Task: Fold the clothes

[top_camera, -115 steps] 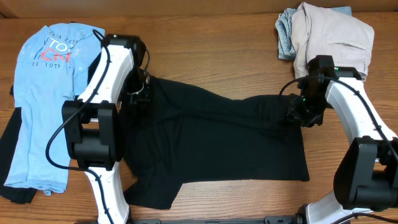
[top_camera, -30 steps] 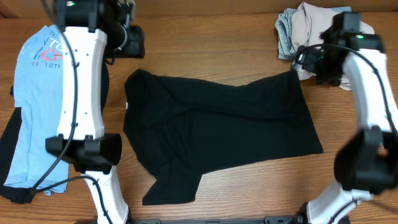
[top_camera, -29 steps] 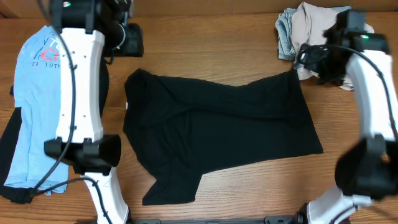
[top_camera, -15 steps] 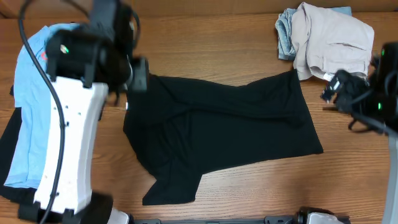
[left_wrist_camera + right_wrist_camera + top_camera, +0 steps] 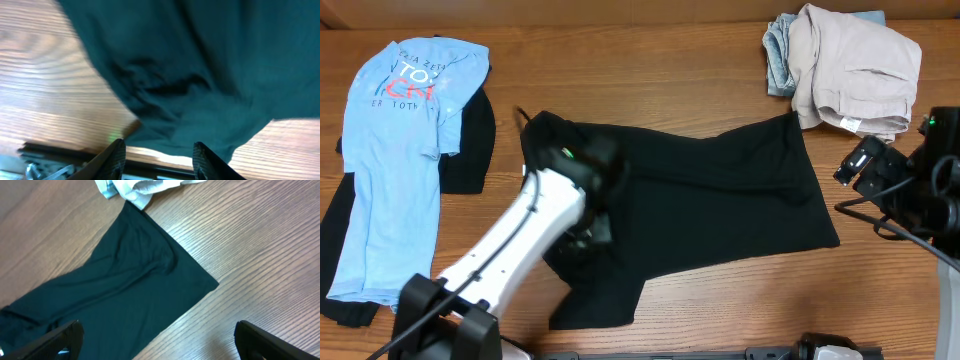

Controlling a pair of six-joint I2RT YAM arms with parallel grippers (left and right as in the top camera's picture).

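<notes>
Seen from overhead, the left arm (image 5: 520, 240) covers the left part of the black T-shirt (image 5: 720, 200) and the left hand (image 5: 162, 150); the left wrist view is smeared, its fingers (image 5: 114, 157) cut by the lower edge; the right arm (image 5: 930, 185) runs off the right edge; a dark garment (image 5: 470, 150) lies mostly hidden under the light blue T-shirt (image 5: 390, 170), whose lettering is too creased to read whole.

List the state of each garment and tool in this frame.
Black shirt: spread out, wrinkled, unfolded, not held.
Blue shirt: laid out, partly over a dark garment.
Beige garment: loosely folded.
Left tool: open, empty, over the black shirt.
Right tool: wide open, empty.
</notes>
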